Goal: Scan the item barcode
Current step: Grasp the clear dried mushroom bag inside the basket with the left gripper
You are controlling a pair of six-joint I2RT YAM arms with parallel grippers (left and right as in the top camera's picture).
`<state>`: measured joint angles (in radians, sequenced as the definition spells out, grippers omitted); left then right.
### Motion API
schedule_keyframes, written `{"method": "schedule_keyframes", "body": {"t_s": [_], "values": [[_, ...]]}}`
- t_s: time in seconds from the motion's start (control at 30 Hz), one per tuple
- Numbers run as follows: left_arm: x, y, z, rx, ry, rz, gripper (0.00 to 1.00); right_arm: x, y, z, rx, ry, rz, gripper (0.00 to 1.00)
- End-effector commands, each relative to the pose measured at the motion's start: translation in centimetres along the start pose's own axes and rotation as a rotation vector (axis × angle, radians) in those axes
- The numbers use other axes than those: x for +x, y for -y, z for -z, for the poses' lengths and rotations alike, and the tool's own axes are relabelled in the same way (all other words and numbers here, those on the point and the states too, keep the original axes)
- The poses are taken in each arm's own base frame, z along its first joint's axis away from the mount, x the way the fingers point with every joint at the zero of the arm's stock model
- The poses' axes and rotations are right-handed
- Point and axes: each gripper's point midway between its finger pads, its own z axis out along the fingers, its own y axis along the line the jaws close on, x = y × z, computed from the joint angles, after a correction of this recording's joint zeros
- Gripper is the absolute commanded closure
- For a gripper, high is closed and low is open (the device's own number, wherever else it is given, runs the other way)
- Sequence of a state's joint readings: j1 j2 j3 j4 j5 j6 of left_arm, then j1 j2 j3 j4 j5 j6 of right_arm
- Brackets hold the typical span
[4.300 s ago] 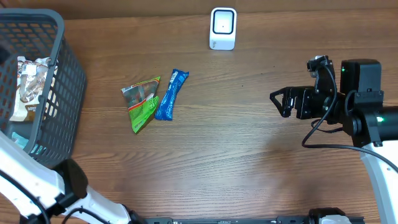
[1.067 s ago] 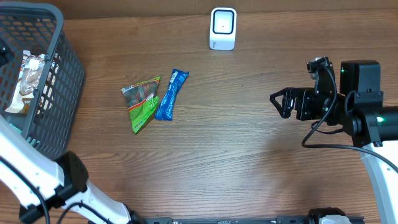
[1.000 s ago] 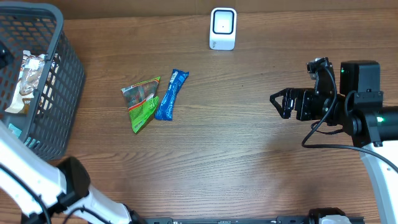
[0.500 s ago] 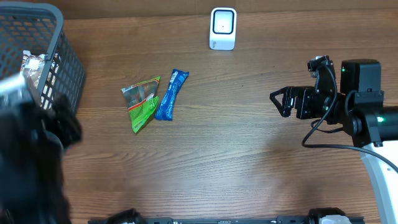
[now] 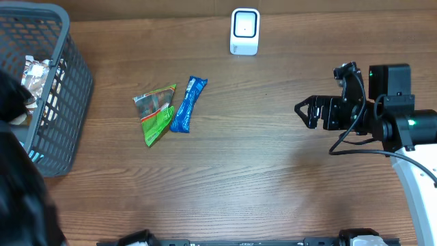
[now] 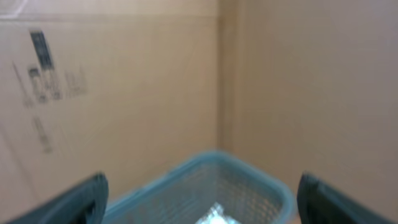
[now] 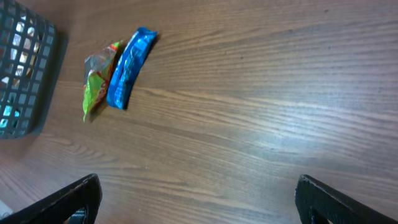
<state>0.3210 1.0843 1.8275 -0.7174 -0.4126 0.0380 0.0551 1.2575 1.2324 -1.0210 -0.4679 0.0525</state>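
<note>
- The left gripper (image 6: 200, 205) is hanging above the basket (image 5: 66, 82), its view blurred. Its fingers (image 6: 81, 199) are standing wide apart and are gripping nothing. A crumpled wrapper (image 5: 35, 72) is lying in the basket below it.
- The green packet (image 5: 156, 113) is lying flat on the table (image 5: 259, 171), well ahead of the right gripper's fingertips and well apart from them.
- The blue bar (image 5: 188, 103) is lying just beside the green packet, on the side nearer the right gripper, possibly touching it. It is within straighter reach of that gripper.
- Judgement: both items are looking light, thin and soft, with glossy film that is likely slippery and will crumple. A pinch across the narrow middle of the bar, or across the packet's sealed edge, is appearing safest. No barcode is showing on either item.
- The scanner (image 5: 245, 31) is standing upright, to the left of the right gripper and farther out on the table, well apart from it.
- The right gripper (image 5: 305, 111) is hovering over bare table, its jaws spread fully and holding nothing.
</note>
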Motion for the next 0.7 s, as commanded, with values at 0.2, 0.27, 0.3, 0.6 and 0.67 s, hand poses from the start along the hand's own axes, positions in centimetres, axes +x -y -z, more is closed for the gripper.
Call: {"method": "schedule_keyframes", "body": {"t_s": [0.2,0.27,0.3,0.6,0.67], "values": [[5.8,-2.6,-15.4,-0.113,-0.384,0.084,0.08,0.3,-0.6,0.6,-0.006,-0.018,0.000,0.00],[10.7,-3.2,-17.7,-0.107,-0.530,0.148,0.08,0.5,-0.6,0.6,-0.005,-0.025,-0.003,0.00],[13.3,-3.2,-18.8,-0.088,-0.605,0.168,0.08,0.5,-0.6,0.6,-0.005,-0.029,-0.006,0.00],[33.1,0.0,-26.6,0.098,-1.032,0.153,0.12,0.6,-1.0,0.6,-0.028,-0.030,-0.005,0.00],[35.4,1.1,-27.0,0.163,-1.075,0.152,0.15,0.5,-1.1,0.6,-0.035,-0.029,-0.005,0.00]]}}
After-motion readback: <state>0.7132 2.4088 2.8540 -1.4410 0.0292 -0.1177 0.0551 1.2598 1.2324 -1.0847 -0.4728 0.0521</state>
